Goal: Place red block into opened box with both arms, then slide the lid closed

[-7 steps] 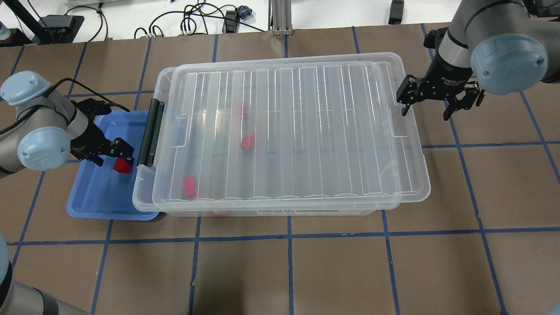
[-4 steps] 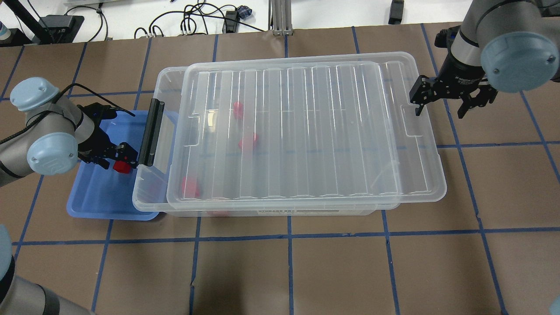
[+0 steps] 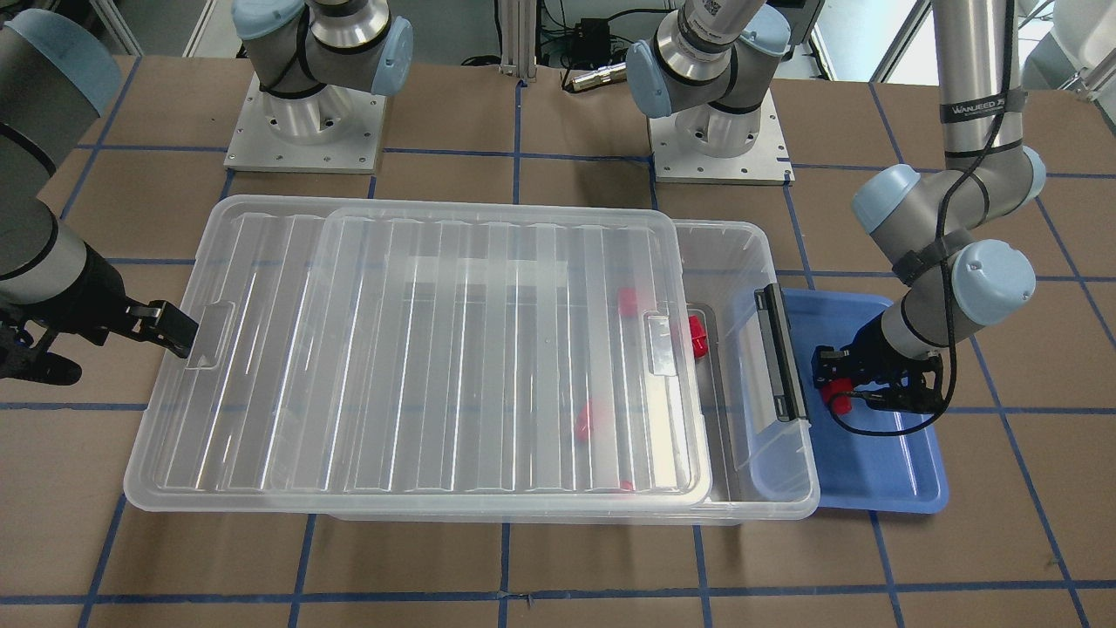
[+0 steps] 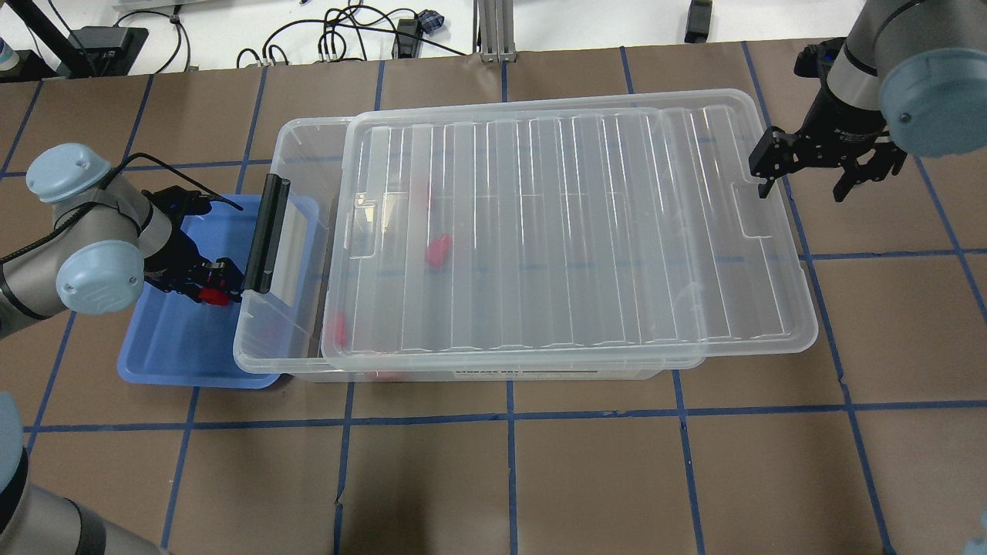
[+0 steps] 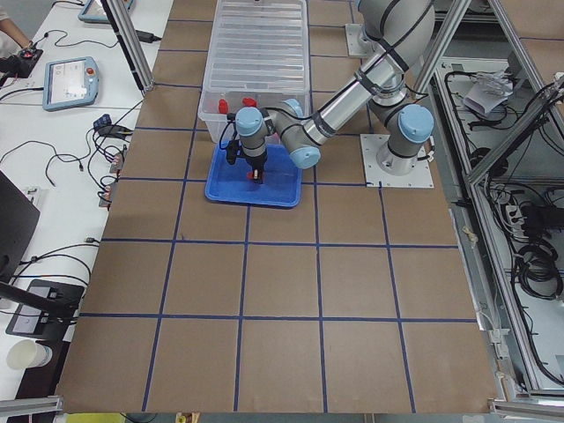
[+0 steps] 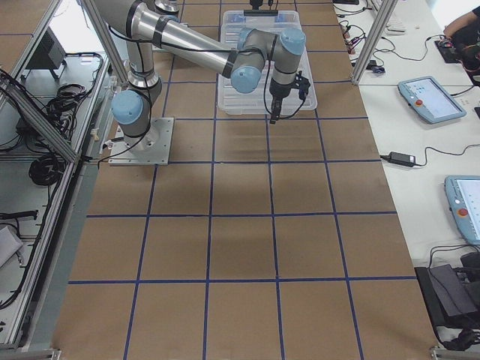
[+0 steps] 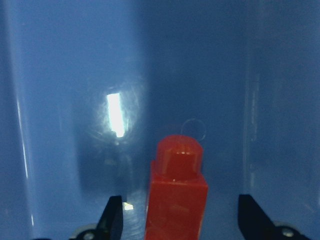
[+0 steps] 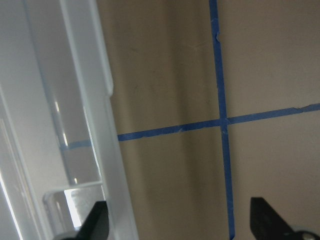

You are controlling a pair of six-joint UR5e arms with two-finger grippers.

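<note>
Left gripper (image 4: 202, 279) is down inside the blue tray (image 4: 166, 358), at the table's (image 4: 509, 478) left end. Fingers are spread, 1 on each side of the red block (image 7: 176, 195), with gaps visible on both sides in the left wrist view, so nothing is grasped. Red block stands on the tray floor, stub pointing away from the wrist camera, close to the tray edge nearest the box.

The box (image 4: 258, 351) sits just right of the tray, and its left short rim with the black clip (image 4: 266, 235) overhangs the tray edge. The left end of the box is uncovered, a narrow strip beside the clip. 4 other red blocks (image 4: 438, 250) show inside through the plastic.

The lid (image 4: 570, 231) lies flat on the box rim, shifted right, its right short edge sticking out past the box's right end.

Right gripper (image 4: 802, 181) is at the lid's right short edge, near the middle. Fingers are spread, clamping nothing. 1 finger (image 3: 170, 330) sits at the lid's handle notch on that short edge, the other hangs over bare table.
</note>
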